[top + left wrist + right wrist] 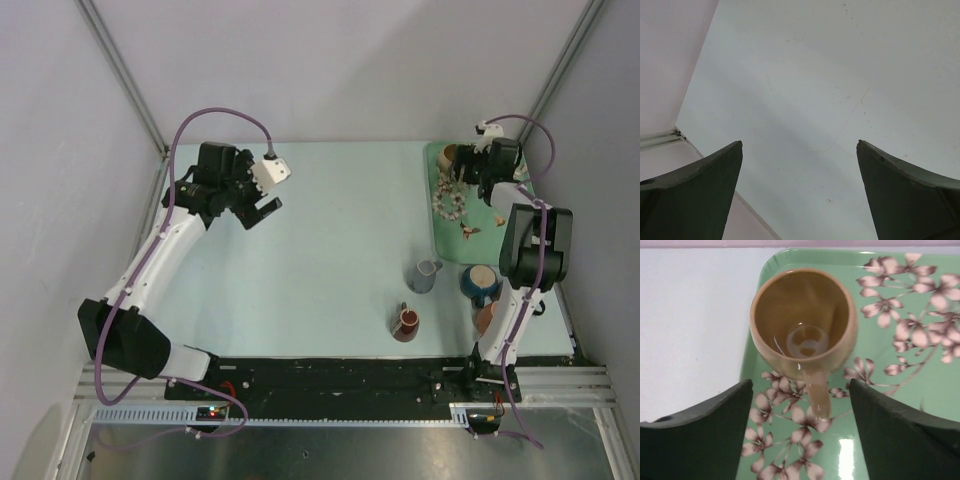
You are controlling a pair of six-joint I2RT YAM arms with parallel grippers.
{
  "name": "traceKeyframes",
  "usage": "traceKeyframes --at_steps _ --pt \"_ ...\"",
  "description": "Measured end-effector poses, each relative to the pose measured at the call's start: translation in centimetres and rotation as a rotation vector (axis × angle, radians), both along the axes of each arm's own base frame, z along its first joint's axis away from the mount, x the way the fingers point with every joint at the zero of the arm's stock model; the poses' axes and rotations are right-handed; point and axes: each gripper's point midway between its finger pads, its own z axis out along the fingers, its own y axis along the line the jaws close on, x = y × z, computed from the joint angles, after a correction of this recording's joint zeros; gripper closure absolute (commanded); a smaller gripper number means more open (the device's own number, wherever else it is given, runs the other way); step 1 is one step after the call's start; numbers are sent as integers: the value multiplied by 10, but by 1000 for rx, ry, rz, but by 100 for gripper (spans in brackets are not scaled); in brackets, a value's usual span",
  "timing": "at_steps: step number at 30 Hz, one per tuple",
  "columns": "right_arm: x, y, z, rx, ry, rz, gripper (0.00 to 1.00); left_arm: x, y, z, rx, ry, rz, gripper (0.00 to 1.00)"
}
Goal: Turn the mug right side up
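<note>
Tan glazed ceramic mug (805, 315) stands mouth-up on the green floral tray (900, 430), so the turning looks done. The right gripper (800, 385) hangs spread at its handle, gripping nothing. The left gripper (800, 145) gapes above the pale tabletop (805, 75). Only withdrawal seems left.

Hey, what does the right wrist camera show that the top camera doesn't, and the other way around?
Only the right wrist view: the tan mug's glossy inside, mouth up, its handle pointing toward the gap in the open right end effector. Only the top view: a grey mug, a blue mug and a reddish-brown mug on the table, plus the open left end effector. Both: the tan mug upright on the floral green tray.
</note>
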Motion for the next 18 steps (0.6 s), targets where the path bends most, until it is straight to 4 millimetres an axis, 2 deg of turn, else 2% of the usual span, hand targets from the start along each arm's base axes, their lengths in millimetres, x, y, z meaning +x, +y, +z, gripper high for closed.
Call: traceKeyframes --at_steps 2,5,8,10,14,16,18 --pt "-4 -4 11 3 -1 -26 2 0 0 1 -1 -3 -1 0" --pt "-14 -11 33 -3 4 -81 1 -2 0 6 -6 -16 0 0" --pt "-30 -14 61 23 12 -142 1 -5 1 14 -22 -31 9 0" --pt "-48 -12 81 74 32 -191 1 -9 1 17 -38 -34 21 0" --pt "-92 4 112 203 105 -266 1 -22 1 23 -101 -25 64 0" --pt "-117 20 116 248 172 -283 3 -29 0 26 -139 -18 89 0" --pt "-138 45 110 272 259 -276 5 -39 0 30 -170 -13 107 0"
